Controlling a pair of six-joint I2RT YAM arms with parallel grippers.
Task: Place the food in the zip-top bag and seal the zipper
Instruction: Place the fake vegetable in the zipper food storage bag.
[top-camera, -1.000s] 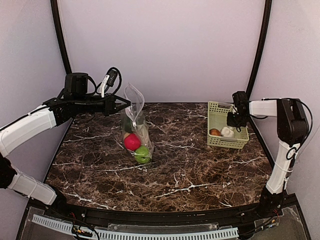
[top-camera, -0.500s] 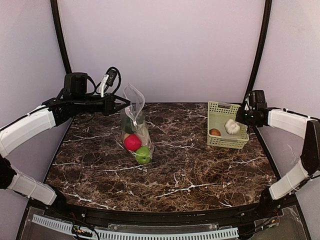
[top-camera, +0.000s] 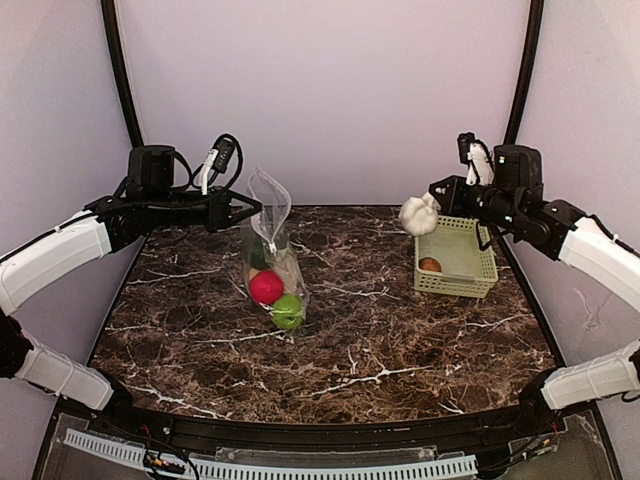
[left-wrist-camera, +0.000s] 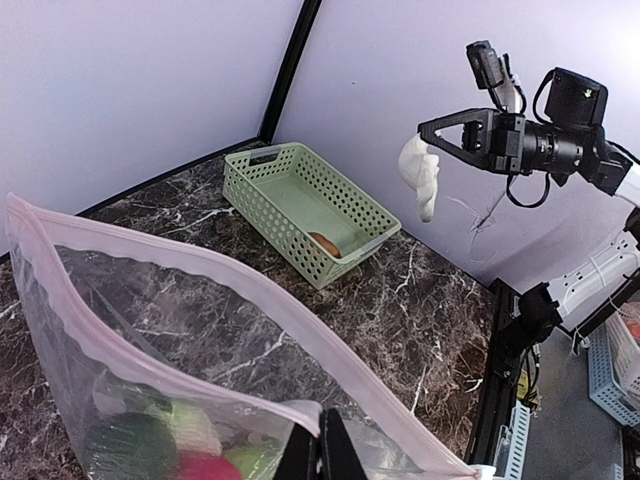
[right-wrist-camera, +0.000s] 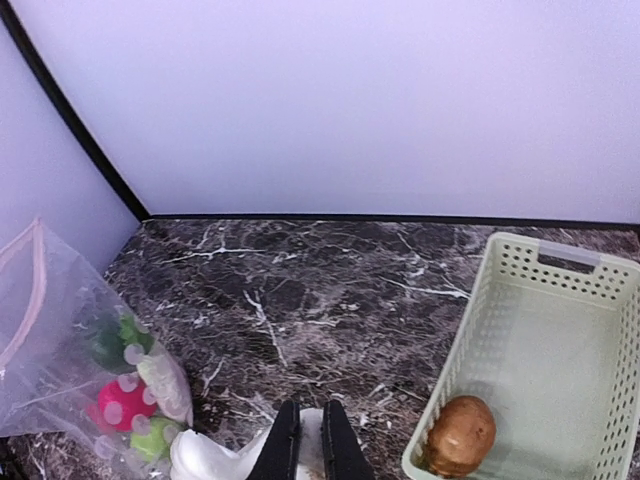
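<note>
The left gripper (top-camera: 248, 211) is clamped together on the rim of the one bag (top-camera: 272, 262), which stands on the table with one red apple (top-camera: 265, 286), one green apple (top-camera: 288, 311) and one dark green piece (top-camera: 256, 252) inside. The right gripper (top-camera: 432, 197) pinches the one garlic (top-camera: 417, 215) in the air by the left rim of the one basket (top-camera: 484, 272), which holds one brown piece (top-camera: 430, 265). The table (top-camera: 390, 335) is dark and marbled, and the walls (top-camera: 330, 90) are pale lilac.

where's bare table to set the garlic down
The table is bare between the zip-top bag and the basket, and along the near edge. Crowded: the far left, where the left claw pinches the bag's mouth, and over the basket's far-left corner, where the right claw holds the garlic.
</note>
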